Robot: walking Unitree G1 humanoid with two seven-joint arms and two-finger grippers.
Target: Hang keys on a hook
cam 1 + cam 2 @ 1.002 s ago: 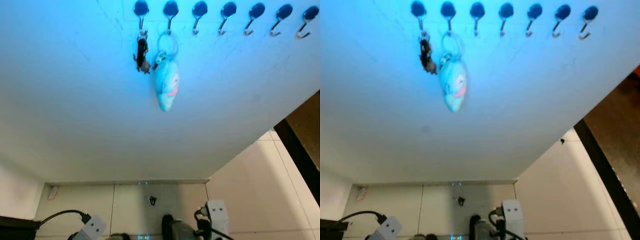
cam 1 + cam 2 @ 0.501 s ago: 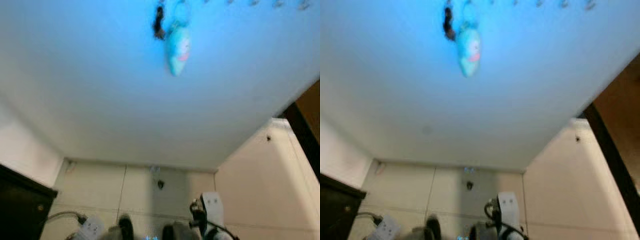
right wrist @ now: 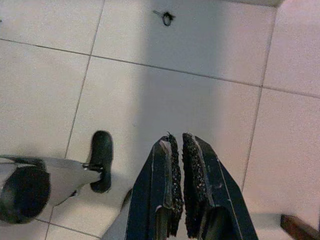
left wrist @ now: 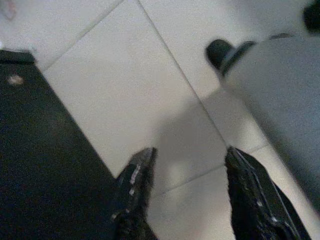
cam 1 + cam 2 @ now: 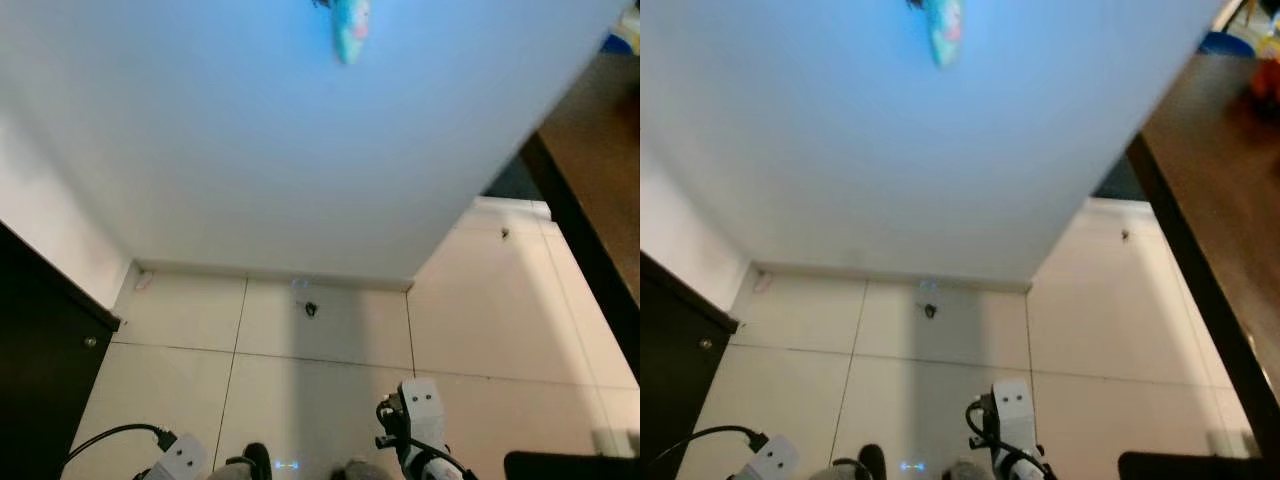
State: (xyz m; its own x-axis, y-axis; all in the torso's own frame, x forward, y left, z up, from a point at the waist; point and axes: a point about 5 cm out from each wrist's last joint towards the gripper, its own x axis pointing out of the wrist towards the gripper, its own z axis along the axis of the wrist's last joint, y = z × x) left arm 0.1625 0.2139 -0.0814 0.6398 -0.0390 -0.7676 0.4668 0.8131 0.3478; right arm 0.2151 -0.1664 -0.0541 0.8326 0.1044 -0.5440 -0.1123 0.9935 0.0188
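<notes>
The head view has tilted down off the hooks onto glossy floor tiles [image 5: 320,350]. The keys [image 5: 322,3] and their soft blue oval fob [image 5: 350,28] hang high on the white wall [image 5: 280,150]. Left gripper [image 4: 187,175] hangs wide open and empty by a dark cabinet [image 4: 45,165]; right gripper [image 3: 177,172], rough pads nearly closed, holds nothing.

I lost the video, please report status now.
Left end effector open, right end effector shut, both empty over floor. Blue keychain hanging on wall. Small ring on tiles.
</notes>
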